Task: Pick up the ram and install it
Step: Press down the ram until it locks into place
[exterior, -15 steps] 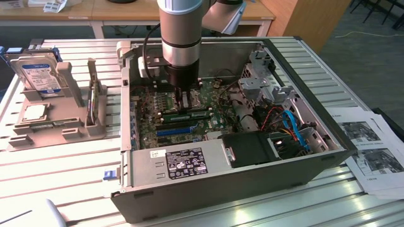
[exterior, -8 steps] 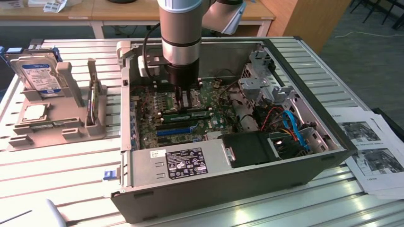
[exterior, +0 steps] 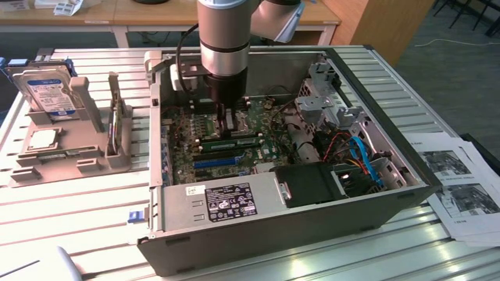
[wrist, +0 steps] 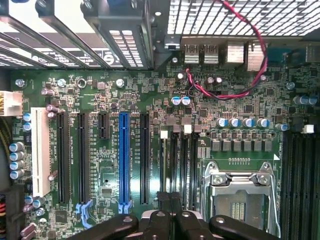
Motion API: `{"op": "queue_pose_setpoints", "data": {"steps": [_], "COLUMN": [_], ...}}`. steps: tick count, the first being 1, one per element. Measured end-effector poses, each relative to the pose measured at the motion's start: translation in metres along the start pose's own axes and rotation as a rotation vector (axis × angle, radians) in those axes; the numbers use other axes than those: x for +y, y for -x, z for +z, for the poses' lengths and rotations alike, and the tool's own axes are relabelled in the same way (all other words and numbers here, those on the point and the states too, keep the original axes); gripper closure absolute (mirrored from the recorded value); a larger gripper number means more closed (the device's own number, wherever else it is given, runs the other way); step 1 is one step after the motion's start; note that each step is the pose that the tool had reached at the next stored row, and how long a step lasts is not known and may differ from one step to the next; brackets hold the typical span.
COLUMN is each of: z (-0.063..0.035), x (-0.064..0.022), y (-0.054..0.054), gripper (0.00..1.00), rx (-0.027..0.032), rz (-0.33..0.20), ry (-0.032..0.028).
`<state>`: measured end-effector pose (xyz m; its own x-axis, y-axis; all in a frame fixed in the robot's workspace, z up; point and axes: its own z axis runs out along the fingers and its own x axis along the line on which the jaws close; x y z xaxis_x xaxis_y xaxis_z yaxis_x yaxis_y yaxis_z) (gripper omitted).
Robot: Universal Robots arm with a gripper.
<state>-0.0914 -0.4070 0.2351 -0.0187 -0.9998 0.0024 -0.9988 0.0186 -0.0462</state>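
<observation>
Inside the open grey computer case (exterior: 258, 228), the robot's black hand (exterior: 229, 126), pressed together, bears down on the long green ram stick (exterior: 231, 141), seating it in the motherboard (wrist: 150, 90) slot.

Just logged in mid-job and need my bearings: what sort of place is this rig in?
Probably a lab or workshop bench for computer assembly: an open computer case on a slatted metal table, a hard drive in a holder, and wooden desks behind.

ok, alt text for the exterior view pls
A robot arm reaches down into an open computer case on a metal table, its shut hand at the green ram on the motherboard. On the exterior view's left a hard drive stands in a grey holder; printed sheets lie on its right.
</observation>
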Motion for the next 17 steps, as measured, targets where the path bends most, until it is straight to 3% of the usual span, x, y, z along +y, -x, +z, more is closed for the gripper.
{"op": "queue_pose_setpoints", "data": {"steps": [17], "z": [-0.0225], "x": [-0.0011], "y": [0.000], "gripper": [0.90], "rx": [0.0002], "rz": [0.000], "ry": [0.0139]}}
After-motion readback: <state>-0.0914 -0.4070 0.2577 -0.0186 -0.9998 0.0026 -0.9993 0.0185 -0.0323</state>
